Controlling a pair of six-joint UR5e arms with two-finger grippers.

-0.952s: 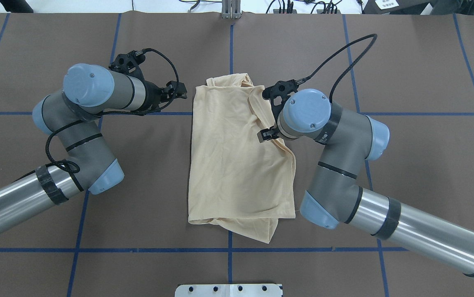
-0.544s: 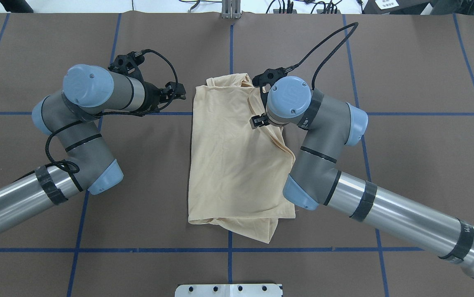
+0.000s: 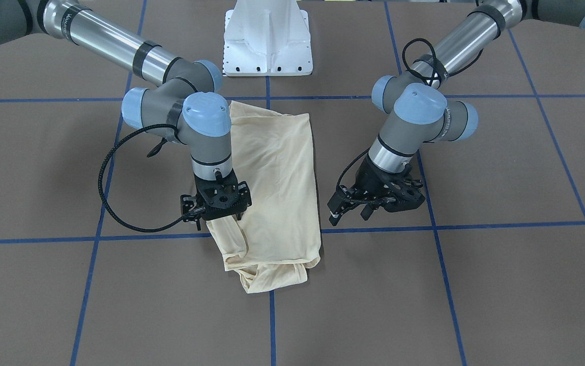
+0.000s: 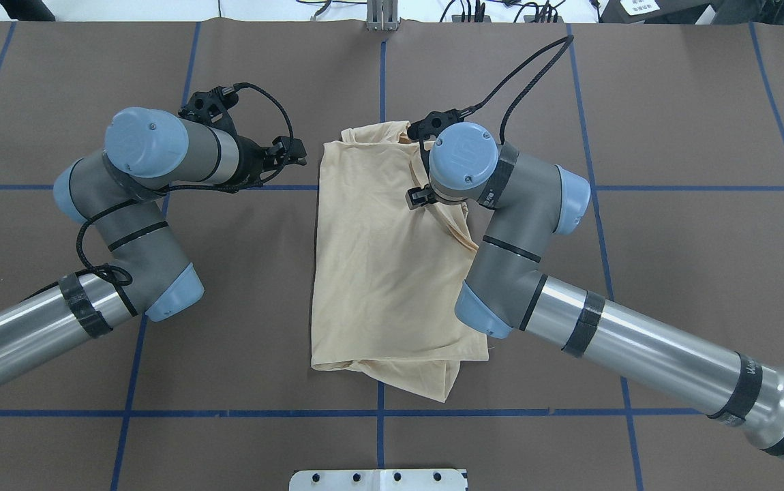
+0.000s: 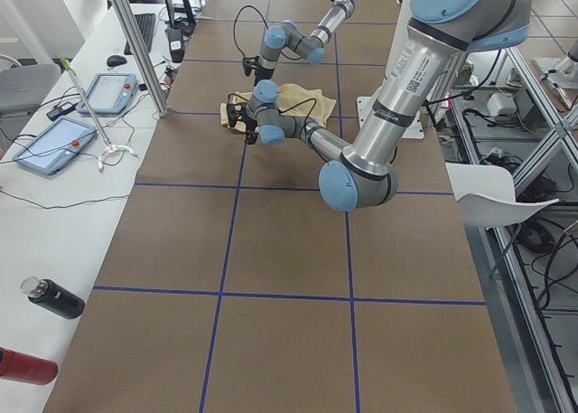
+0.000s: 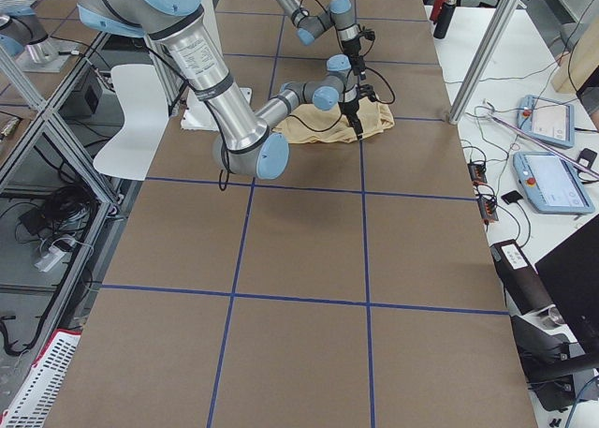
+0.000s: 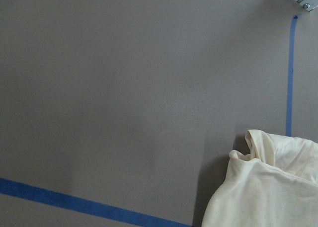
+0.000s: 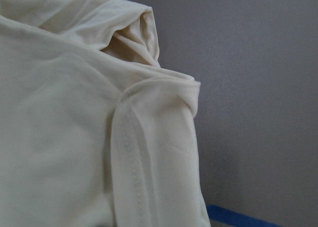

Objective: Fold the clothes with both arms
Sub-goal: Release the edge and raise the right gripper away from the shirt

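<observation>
over the last second the right arm (image 4: 515, 204) moves inward from the shirt's right edge to above its upper right part, while the left arm (image 4: 153, 153) holds its place. the shirt (image 4: 385, 273) lies at the middle of the table (image 4: 671, 239) between the two arms. it is already narrowed to a long strip with plain fabric up, and no print is in view. a raised ridge of fabric on its right side stays in place during the arm's shift toward the centre line. judgement: a side fold is under way and not yet laid flat, and a loose corner juts out at the end nearest the robot's base. the right gripper (image 3: 217, 206) stands straight down over that ridge. its fingertips are hidden beneath its own body, and its wrist view shows only a seamed fold at close range. its jaws are open, not clenched on the shirt. the left gripper (image 3: 349, 213) is tilted just beside the shirt's left edge, jaws parted, holding nothing and clear of the fabric.
</observation>
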